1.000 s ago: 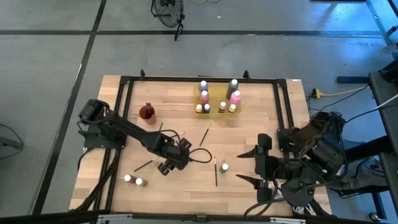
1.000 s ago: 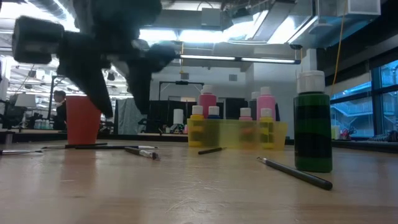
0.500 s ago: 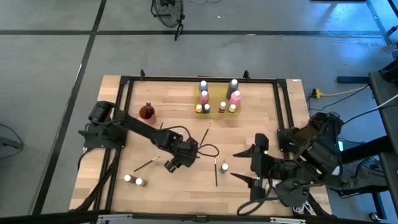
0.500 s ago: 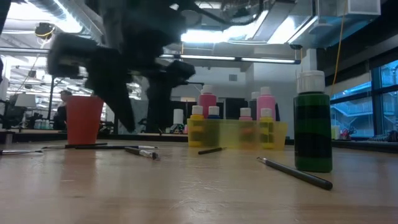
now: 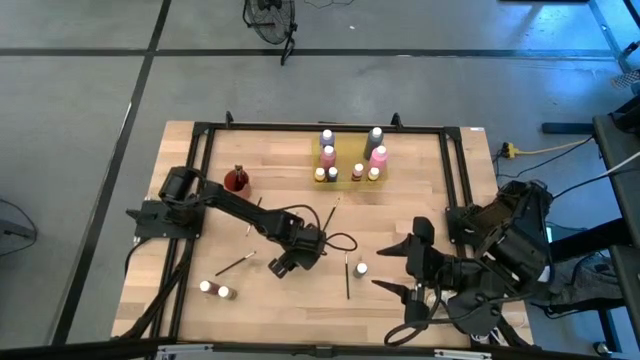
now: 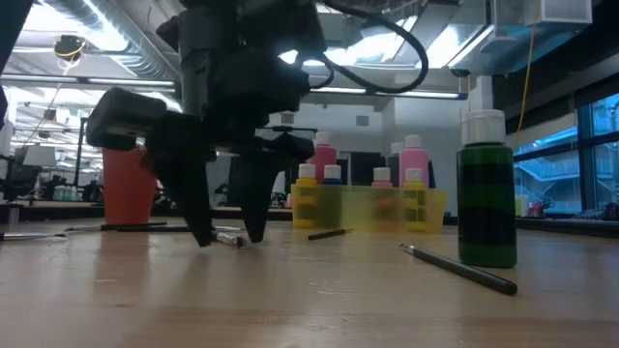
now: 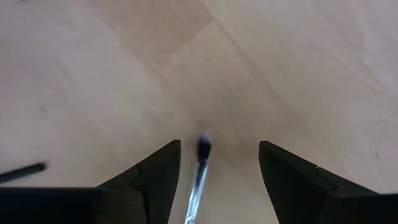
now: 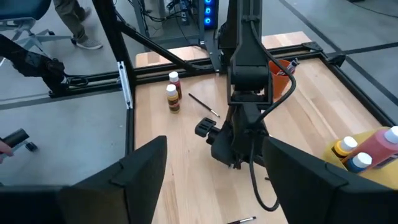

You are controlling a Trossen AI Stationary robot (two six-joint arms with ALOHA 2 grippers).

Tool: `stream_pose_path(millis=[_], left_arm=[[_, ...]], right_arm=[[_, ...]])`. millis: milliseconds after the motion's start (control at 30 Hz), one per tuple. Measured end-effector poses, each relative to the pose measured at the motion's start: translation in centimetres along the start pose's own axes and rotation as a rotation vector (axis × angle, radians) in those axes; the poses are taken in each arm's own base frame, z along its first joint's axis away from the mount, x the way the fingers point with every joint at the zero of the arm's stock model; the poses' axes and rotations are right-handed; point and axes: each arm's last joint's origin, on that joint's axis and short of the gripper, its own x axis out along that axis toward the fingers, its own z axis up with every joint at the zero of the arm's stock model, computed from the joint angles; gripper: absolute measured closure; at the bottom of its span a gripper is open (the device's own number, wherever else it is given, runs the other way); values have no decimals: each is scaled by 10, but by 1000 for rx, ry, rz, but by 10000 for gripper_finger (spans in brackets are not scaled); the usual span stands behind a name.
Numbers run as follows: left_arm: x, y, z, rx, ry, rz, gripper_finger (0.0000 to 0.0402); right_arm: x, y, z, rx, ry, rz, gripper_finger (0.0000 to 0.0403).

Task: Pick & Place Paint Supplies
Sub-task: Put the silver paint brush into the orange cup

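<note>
My left gripper [image 6: 228, 238] stands open, pointing steeply down, with its fingertips close to the table. A thin paintbrush [image 7: 199, 171] with a silver ferrule and pale tip lies flat on the wood between the two fingers; neither finger is seen touching it. In the high view the gripper [image 5: 288, 258] hides that brush. Other brushes [image 5: 232, 265] [image 5: 347, 278] [image 5: 328, 217] lie loose on the table. A white-capped green bottle [image 6: 486, 193] stands near the middle. My right gripper [image 5: 408, 268] waits open, raised over the table's right part.
A yellow tray [image 5: 348, 172] holding several white-capped bottles stands at the far middle. A red cup [image 5: 237, 181] is at the far left. Two small bottles [image 5: 213, 290] stand near the front left. A black frame [image 5: 200, 135] borders the table.
My left gripper has moved toward the table's right edge and come down, until its open fingers stand on either side of the brush. The brush has stayed where it lay.
</note>
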Motion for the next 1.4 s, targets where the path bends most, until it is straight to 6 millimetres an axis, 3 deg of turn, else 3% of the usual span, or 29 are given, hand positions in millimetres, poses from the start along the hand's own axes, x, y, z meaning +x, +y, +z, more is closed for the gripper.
stream_pose_path(millis=[400,567,1167,1400], left_arm=[[6,3,-3,26,36,21,202],[16,2,-5,10,61,-4,231],[18,6,-5,8,46,15,328],[18,6,-6,8,52,16,388]], right_arm=[[0,0,0,-9,3,-3,135],[0,0,-1,-14,4,-4,135],[0,-1,-1,-14,10,-8,135],[0,-1,-1,-13,10,-8,135]])
